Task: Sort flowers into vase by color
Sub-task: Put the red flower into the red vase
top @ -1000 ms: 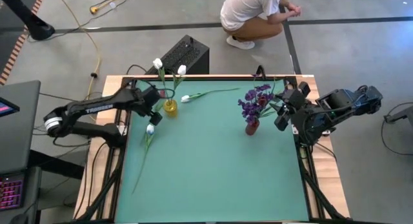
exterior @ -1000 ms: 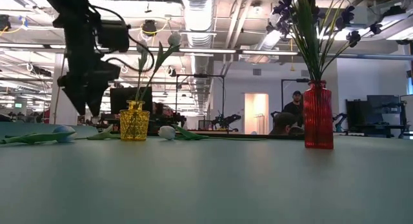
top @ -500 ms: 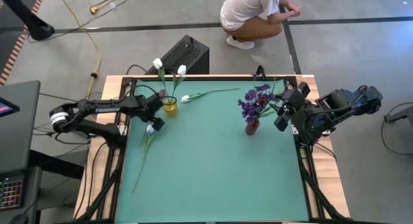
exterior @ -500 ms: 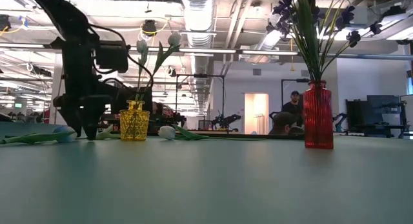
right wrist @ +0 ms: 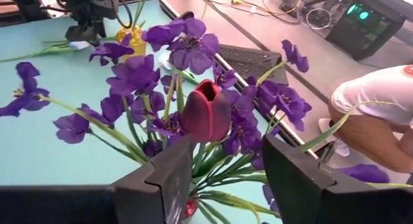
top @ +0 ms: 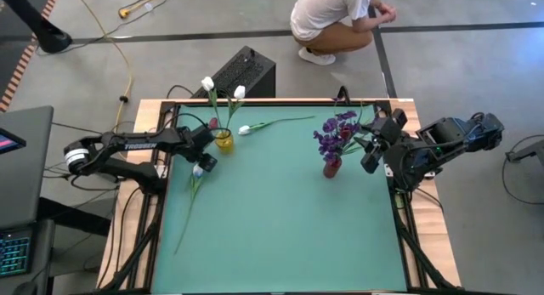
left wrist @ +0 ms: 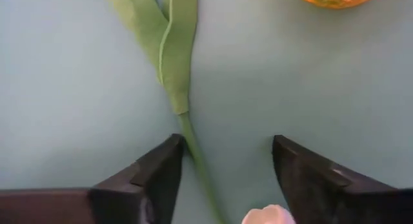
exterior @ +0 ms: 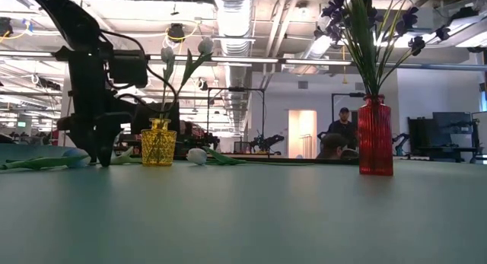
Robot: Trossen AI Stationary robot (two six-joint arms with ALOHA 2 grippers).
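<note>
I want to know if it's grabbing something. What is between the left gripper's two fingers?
In the left wrist view, the left gripper straddles a white tulip's green stem, lying on the table.
</note>
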